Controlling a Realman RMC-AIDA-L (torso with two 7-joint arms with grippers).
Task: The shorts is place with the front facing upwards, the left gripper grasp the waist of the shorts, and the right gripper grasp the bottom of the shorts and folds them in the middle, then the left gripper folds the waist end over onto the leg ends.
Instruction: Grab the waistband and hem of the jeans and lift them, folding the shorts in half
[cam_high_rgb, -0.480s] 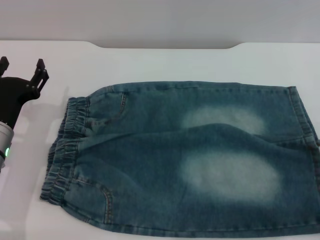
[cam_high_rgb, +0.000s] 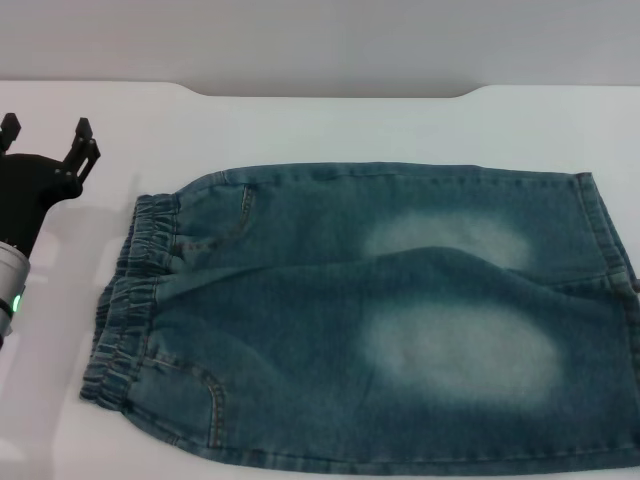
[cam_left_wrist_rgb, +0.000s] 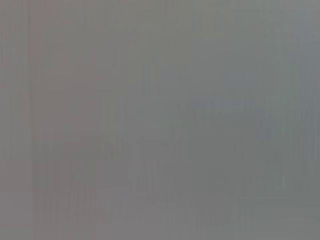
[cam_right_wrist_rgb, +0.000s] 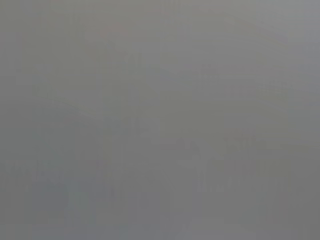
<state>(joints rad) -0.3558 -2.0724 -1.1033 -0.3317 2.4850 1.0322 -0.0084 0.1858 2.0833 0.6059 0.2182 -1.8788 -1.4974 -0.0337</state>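
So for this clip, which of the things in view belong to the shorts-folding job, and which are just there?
Part of the job:
- the shorts, spread flat, not yet folded
- the waist end, toward the robot's left
- the leg ends, toward its right
- the left gripper, open, off the cloth beside the waist end

Just there:
- the white table

The right gripper is out of view.

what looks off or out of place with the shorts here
Nothing stands out. The shorts lie flat on the table, waistband toward the open left pincer, which hovers beside them. Their right edge runs out of view.
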